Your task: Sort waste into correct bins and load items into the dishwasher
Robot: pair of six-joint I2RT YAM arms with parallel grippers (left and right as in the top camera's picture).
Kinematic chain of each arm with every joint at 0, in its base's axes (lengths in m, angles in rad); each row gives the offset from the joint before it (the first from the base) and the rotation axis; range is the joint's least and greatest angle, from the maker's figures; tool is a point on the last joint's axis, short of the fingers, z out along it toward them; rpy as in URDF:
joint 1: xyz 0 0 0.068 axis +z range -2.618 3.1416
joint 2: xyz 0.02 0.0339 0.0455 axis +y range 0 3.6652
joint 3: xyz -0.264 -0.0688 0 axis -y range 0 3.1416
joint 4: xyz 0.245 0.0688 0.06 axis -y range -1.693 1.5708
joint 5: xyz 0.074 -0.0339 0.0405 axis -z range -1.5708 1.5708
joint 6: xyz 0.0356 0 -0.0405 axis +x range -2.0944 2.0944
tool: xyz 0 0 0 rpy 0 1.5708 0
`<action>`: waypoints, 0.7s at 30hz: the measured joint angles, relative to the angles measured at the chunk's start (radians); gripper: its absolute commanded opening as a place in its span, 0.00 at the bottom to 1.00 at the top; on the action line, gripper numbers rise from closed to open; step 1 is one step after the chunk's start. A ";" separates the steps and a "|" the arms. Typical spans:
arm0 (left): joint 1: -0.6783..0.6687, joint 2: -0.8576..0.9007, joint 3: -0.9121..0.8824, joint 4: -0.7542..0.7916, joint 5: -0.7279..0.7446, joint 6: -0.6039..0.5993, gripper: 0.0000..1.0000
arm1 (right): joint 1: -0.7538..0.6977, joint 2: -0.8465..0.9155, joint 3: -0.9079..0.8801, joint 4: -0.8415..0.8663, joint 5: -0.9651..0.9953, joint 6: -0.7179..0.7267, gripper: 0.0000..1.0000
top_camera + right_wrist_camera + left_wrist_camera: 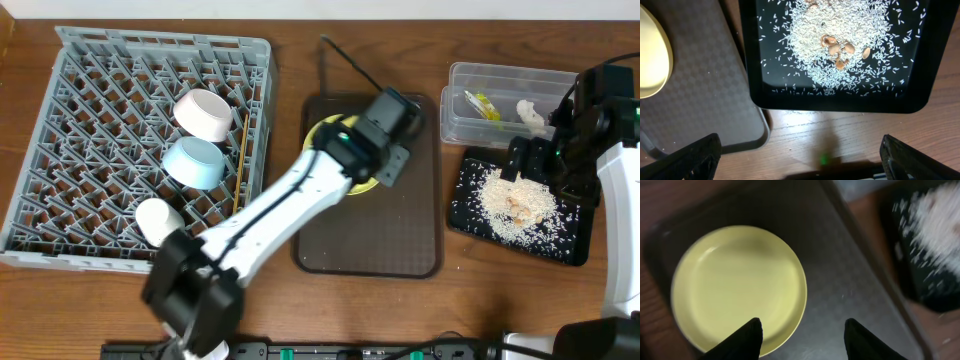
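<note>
The left arm [270, 205] crosses the middle of the overhead frame. It has long white links with a thin dark line along them, a bulky black joint [190, 290] at lower left, and a boxy black wrist block [388, 125] at upper centre. The right arm [600, 130], at the right edge, is black above and white below. The left fingers [752, 340] are matte black and tapered. The right fingers [695, 157] are black and broader.

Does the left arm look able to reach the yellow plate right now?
Likely yes: the left gripper hangs open just above the yellow plate, bare on the brown tray, nothing between.
</note>
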State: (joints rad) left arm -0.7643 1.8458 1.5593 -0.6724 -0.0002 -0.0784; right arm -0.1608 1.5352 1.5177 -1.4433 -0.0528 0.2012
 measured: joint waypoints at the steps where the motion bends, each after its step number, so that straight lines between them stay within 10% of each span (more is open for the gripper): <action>1: -0.009 0.026 0.000 0.000 -0.005 0.015 0.55 | 0.000 0.000 0.000 0.000 0.000 0.000 0.99; 17: -0.035 0.286 0.000 0.001 -0.114 0.159 0.53 | 0.000 0.000 0.000 0.000 0.000 0.000 0.99; 21: -0.036 0.315 0.006 -0.001 -0.132 0.167 0.28 | 0.000 0.000 0.000 0.000 0.000 0.000 0.99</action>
State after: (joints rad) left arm -0.8005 2.1609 1.5658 -0.6731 -0.1318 0.0891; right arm -0.1608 1.5352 1.5173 -1.4433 -0.0528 0.2012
